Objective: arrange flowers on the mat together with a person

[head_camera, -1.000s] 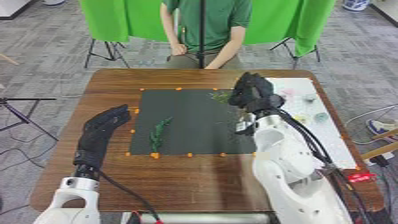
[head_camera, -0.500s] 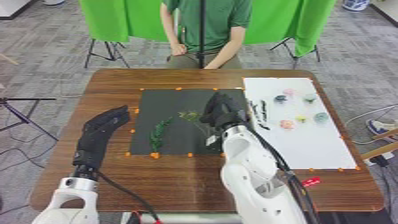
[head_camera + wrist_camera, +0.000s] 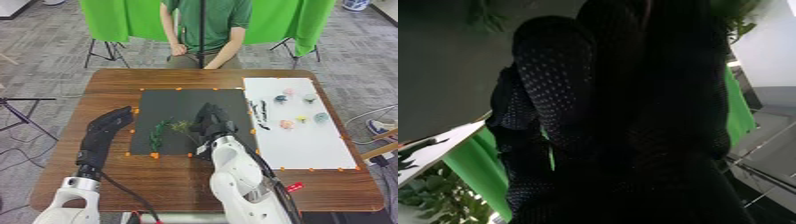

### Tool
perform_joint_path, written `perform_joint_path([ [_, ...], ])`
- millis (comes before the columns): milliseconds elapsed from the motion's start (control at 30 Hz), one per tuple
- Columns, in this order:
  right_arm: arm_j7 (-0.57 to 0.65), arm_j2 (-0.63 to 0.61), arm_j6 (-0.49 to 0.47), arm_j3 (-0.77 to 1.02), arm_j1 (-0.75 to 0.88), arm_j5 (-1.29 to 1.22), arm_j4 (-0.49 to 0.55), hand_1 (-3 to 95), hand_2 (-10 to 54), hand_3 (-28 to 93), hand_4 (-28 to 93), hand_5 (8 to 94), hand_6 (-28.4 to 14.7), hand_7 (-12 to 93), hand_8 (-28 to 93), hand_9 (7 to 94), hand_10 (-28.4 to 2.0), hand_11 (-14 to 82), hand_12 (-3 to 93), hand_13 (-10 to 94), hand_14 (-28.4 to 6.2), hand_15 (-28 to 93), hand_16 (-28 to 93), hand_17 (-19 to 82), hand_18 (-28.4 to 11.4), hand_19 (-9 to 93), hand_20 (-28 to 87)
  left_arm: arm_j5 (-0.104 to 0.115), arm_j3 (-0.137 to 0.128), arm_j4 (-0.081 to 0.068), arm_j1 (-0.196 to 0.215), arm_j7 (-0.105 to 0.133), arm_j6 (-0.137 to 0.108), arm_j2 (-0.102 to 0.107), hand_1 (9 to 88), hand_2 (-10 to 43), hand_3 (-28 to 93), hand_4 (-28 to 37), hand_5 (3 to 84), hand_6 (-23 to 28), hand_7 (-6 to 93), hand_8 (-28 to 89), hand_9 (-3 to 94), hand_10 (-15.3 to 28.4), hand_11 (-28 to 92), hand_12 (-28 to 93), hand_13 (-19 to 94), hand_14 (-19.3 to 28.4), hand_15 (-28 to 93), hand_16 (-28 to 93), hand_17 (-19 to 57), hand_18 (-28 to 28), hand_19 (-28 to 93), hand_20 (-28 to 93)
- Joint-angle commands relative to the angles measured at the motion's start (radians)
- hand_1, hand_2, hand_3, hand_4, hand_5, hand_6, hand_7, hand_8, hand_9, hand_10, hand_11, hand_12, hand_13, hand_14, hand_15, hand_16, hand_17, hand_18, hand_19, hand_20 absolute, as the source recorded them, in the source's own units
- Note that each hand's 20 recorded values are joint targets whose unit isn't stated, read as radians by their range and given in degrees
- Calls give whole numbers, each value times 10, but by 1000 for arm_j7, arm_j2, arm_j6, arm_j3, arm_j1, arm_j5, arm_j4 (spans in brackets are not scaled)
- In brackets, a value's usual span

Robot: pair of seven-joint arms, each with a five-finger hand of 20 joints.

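Flowers (image 3: 287, 124) are lying on the right sheet (image 3: 306, 147) while your curled right hand (image 3: 216, 129) is gripping a wispy sprig (image 3: 181, 126) over the mat (image 3: 169, 105), risking snagging the left leafy stem (image 3: 157, 134) by drifting leftward.

Green sprig (image 3: 157, 135) on dark mat (image 3: 173, 104), wispy stem (image 3: 182, 126) beside; pastel flowers (image 3: 286, 124) on white sheet (image 3: 306, 148)

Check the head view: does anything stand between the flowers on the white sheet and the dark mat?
Yes: slender black shapes on the white sheet lie between the flowers and the dark mat. The right hand, over the mat, might also obstruct.
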State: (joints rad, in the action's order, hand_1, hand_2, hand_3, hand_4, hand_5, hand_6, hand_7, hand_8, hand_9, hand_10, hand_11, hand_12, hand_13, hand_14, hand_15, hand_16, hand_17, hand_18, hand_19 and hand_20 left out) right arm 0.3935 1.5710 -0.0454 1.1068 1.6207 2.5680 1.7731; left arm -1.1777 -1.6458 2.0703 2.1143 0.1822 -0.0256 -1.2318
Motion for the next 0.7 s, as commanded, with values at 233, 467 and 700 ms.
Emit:
perform_joint_path([
  [233, -25, 18, 14, 0, -6, -7, -5, 798, -95, -283, 361, 819, 2, 191, 75, 907, -103, 278, 245, 864, -83, 447, 331, 358, -246, 753, 479, -6, 2, -9, 5, -15, 29, -8, 309, -76, 609, -137, 468, 39, 142, -48, 424, 118, 159, 175, 340, 157, 126, 67, 54, 113, 53, 194],
  [467, -32, 0, 3, 4, 0, 25, 15, 759, -95, -283, 410, 814, 3, 187, 62, 903, -105, 281, 235, 860, -87, 448, 328, 354, -248, 751, 481, -8, -2, -9, 5, -16, 39, -12, 310, -75, 605, -137, 467, 39, 140, -48, 423, 119, 157, 176, 338, 158, 124, 70, 51, 115, 52, 192],
  [700, -2, -69, -89, 1, 35, 115, 81, 297, -88, 696, -159, 823, 5, 199, -97, 901, -111, 272, 234, 850, -108, 449, 330, 340, -259, 744, 491, -4, -19, 4, 27, -15, 32, -13, 310, -75, 604, -137, 466, 40, 138, -47, 422, 119, 155, 177, 338, 158, 122, 71, 50, 115, 51, 191],
])
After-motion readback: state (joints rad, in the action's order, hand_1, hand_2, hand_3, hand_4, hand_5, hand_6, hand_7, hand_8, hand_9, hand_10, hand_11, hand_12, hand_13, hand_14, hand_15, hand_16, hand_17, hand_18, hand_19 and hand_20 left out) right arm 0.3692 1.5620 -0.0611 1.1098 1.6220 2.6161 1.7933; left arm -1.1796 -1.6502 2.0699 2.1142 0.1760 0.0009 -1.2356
